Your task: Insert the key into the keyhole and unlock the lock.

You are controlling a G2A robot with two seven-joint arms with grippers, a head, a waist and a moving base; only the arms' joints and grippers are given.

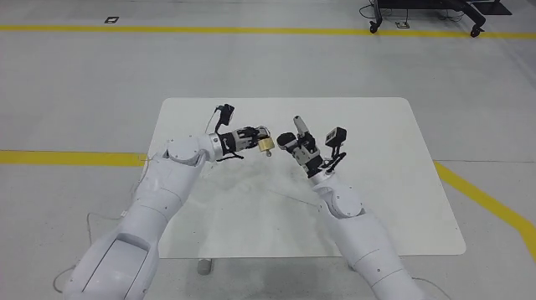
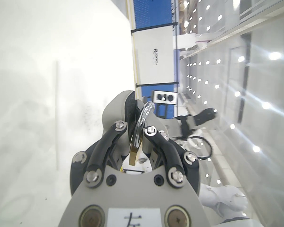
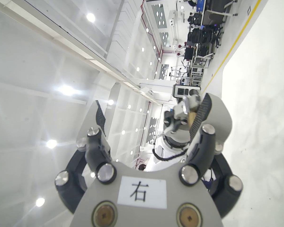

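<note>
The left pincer [image 1: 249, 139] is closed on a small brass padlock [image 1: 265, 143], held above the table [image 1: 402, 216] just left of the frame's centre in the top view. In the left wrist view its silver shackle [image 2: 145, 111] juts past the fingertips. Being solid metal, the padlock should be stiff, dense for its size and slick on its flat faces, so a firm pinch across the body seems right, with the keyhole end left free. The right pincer [image 3: 153, 102] is spread wide with nothing between its fingers, near the lock and facing it. I cannot make out a key. The table's edges are well apart from both pincers, but the gap between the two is tight.
</note>
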